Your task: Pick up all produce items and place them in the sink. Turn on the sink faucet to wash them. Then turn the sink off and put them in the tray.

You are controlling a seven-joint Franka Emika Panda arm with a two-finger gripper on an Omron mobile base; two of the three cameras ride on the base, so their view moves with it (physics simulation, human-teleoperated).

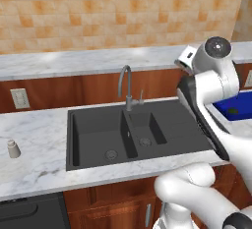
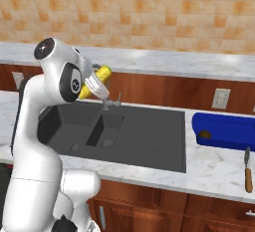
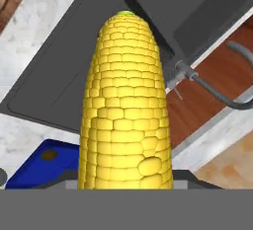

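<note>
My gripper (image 2: 95, 85) is shut on the yellow corn cob (image 2: 101, 76), holding it in the air above the right part of the dark double-basin sink (image 2: 149, 136). In the hand view the corn cob (image 3: 126, 105) stands upright in front of the sink (image 3: 59, 76), and it hides my fingertips. The round olive-brown fruit (image 2: 204, 135) lies in the left end of the deep-blue tray (image 2: 229, 126), on the counter right of the sink. The grey gooseneck faucet (image 1: 127, 83) stands behind the basins; no water shows. Both basins (image 1: 96, 129) hold nothing.
A small grey-white shaker (image 1: 13, 149) stands on the marble counter far left of the sink. A wooden-handled knife (image 2: 247, 171) lies in front of the tray. Wall outlets (image 2: 220, 98) sit on the wooden backsplash. My own arm (image 1: 211, 110) crosses over the sink's right edge.
</note>
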